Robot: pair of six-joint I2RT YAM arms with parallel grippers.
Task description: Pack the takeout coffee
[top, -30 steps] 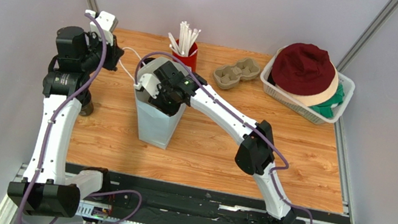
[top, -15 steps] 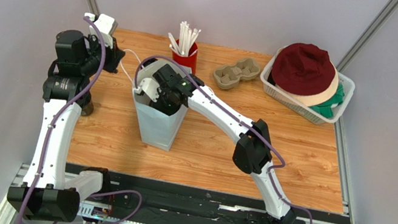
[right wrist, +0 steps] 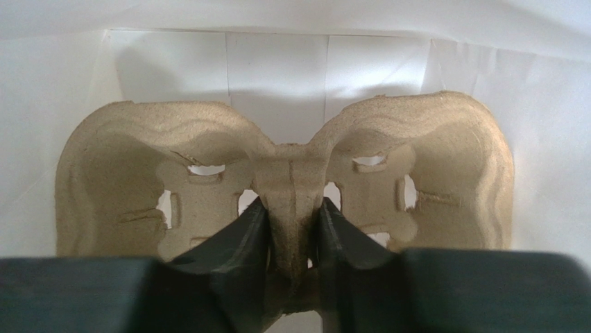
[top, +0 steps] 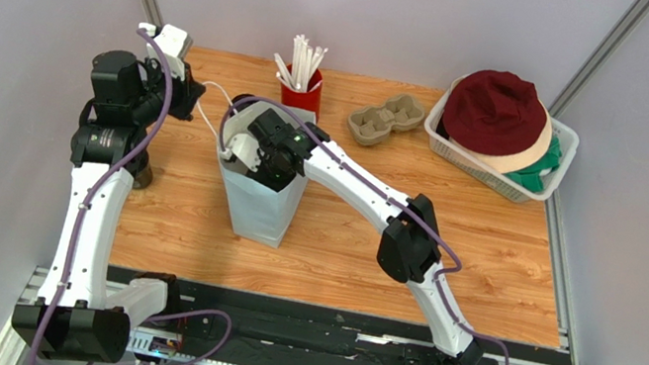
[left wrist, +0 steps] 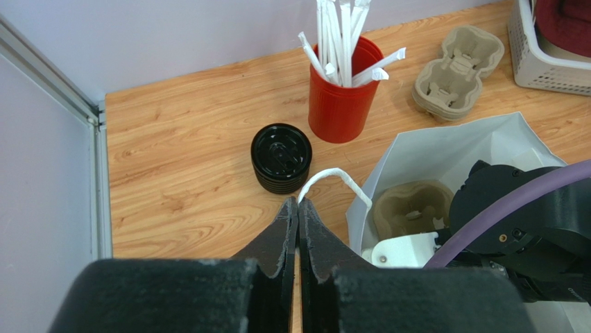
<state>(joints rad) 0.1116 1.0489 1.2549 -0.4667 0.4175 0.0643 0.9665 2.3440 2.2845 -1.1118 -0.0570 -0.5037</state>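
My right fingers [right wrist: 288, 215] straddle the centre ridge of the brown pulp two-cup carrier [right wrist: 416, 159] inside the white paper bag [top: 258, 211]; I should seat it level. My left fingers [left wrist: 298, 211] pinch the bag's looped white handle [left wrist: 333, 175]. The lidded brown paper coffee cup [top: 141, 177] seems to stand left of the bag, half hidden.

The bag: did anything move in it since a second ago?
The right claw, opening at the tray, slid slightly left and seems lower in the bag. The left claw kept pinching the handle. The straws and basket stayed put.
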